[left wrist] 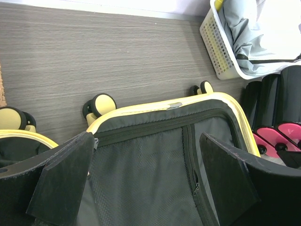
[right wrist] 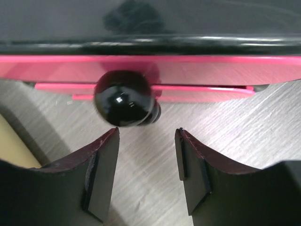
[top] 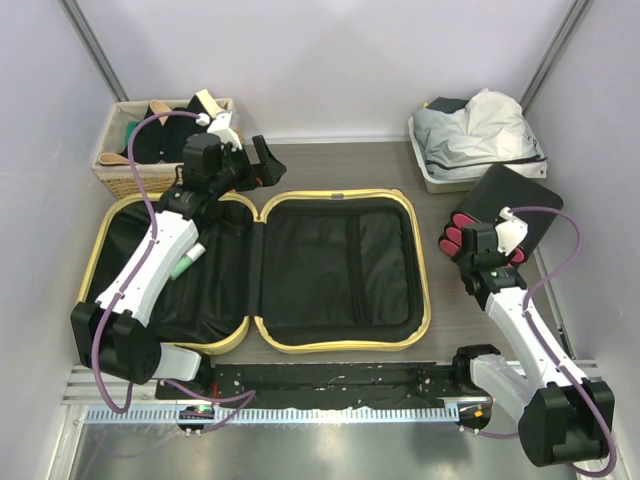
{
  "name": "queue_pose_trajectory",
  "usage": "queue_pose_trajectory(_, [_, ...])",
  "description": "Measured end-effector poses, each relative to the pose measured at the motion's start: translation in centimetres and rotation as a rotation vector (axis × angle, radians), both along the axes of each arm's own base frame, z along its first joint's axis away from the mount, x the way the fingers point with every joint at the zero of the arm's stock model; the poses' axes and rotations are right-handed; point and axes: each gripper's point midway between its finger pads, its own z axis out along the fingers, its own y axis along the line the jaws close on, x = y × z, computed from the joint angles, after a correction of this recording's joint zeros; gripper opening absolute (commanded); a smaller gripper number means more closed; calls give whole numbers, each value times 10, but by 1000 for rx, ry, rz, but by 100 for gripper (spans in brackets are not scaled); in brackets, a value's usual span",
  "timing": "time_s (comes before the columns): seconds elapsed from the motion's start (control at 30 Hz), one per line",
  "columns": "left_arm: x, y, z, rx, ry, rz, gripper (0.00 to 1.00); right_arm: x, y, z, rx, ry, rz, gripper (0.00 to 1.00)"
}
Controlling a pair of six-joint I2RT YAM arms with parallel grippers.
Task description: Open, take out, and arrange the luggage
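Two halves of the luggage [top: 335, 265] lie spread flat in the middle of the table, yellow rims up and black lining showing, so the opening looks done and the step in hand is, I would say, the taking-out. The left gripper [top: 256, 160] hangs over the far end of the hinge with its jaws wide apart and nothing between them; from its own wrist camera the left gripper [left wrist: 146, 155] looks down onto the zipped mesh panel of the right half, with a yellow wheel [left wrist: 101, 104] just beyond the rim. Little seems left inside: I can make out only a small pale-green tube [top: 186, 262] lying in the left half beside that arm's forearm (whether the zipped pocket hides more I cannot tell). The right gripper [top: 465, 243] sits off to the right of the case, at the black box [top: 512, 192] with pink cylinders; its wrist view shows the fingers [right wrist: 101, 169] parted a moderate way, empty, with a glossy black knob [right wrist: 124, 98] just ahead of them under a pink band. Next, I think, the left arm would need to draw back and drop toward the tube, closing its wide jaws around something that slim and likely to roll.
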Motion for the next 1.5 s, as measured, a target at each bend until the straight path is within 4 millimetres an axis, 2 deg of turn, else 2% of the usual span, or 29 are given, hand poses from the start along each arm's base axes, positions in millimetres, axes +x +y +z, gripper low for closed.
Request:
queue_pose_trajectory(0.3, [0,0,0,1,0,0,100,20,-15,10,-25,-190,-39,56])
queue_pose_trajectory(0.43, [0,0,0,1,0,0,100,29,-19,6,-16,-217,-26,53])
queue_pose_trajectory(0.73, [0,0,-1,1,1,0,100,33,-30,4,-26,-220,-14,41])
queue_pose_trajectory(1.5, [0,0,-1,2,0,0,100,45,-48,-2,-80,-194,-70,41])
